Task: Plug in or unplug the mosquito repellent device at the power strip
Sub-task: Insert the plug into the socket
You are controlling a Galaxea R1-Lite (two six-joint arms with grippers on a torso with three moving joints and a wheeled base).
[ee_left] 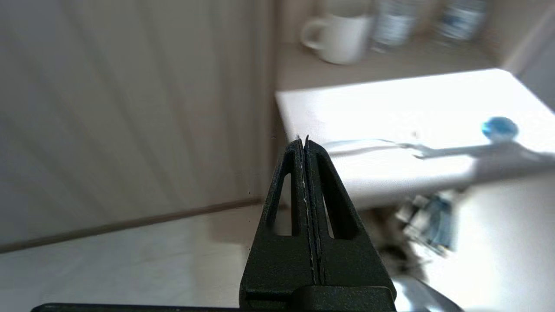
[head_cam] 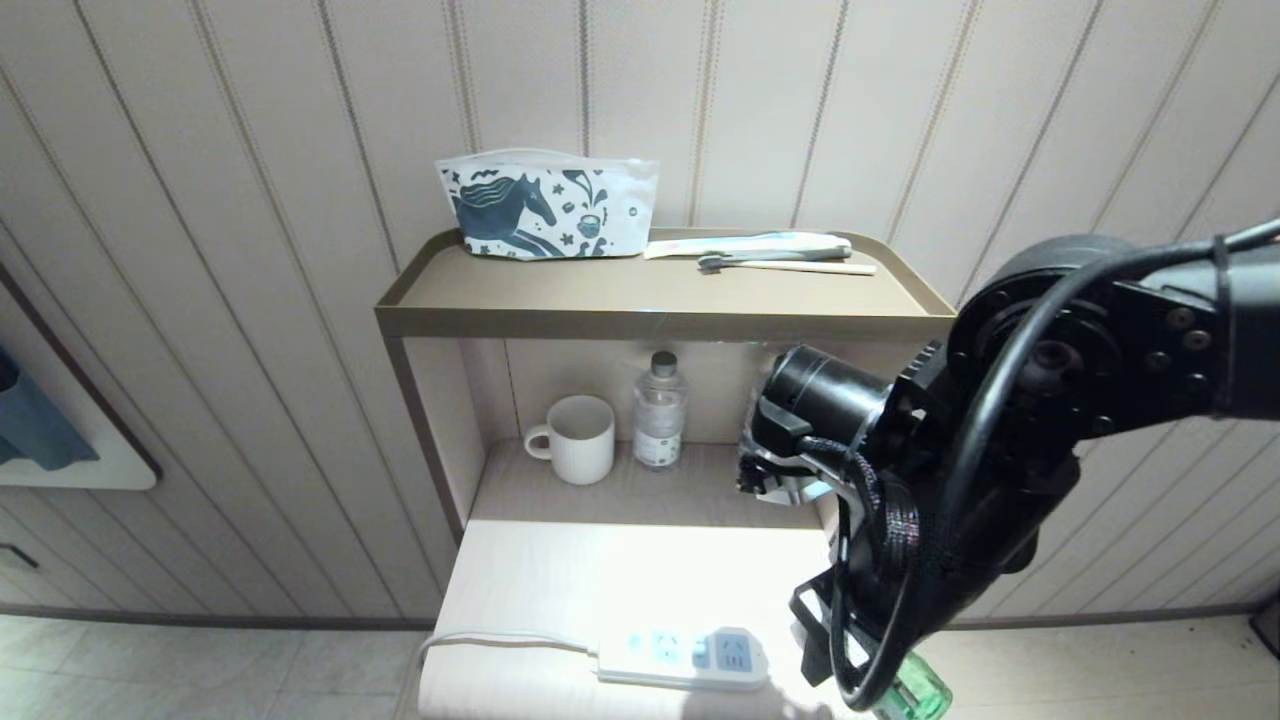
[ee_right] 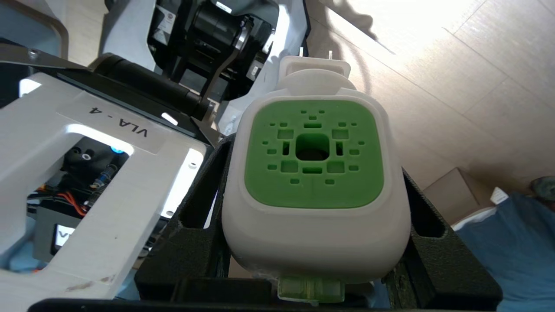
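Your small white rounded-square mosquito repellent device with the green vented centre and clear green bottle end is off the strip, clamped between the black fingers of your right gripper, held beside the table's right front corner. The long white power strip with light-blue socket panels lies on the pale table near its front edge, sockets empty. Your left gripper is clenched on nothing, off the table's left side.

white-and-green mosquito repellent device, horse-print pouch
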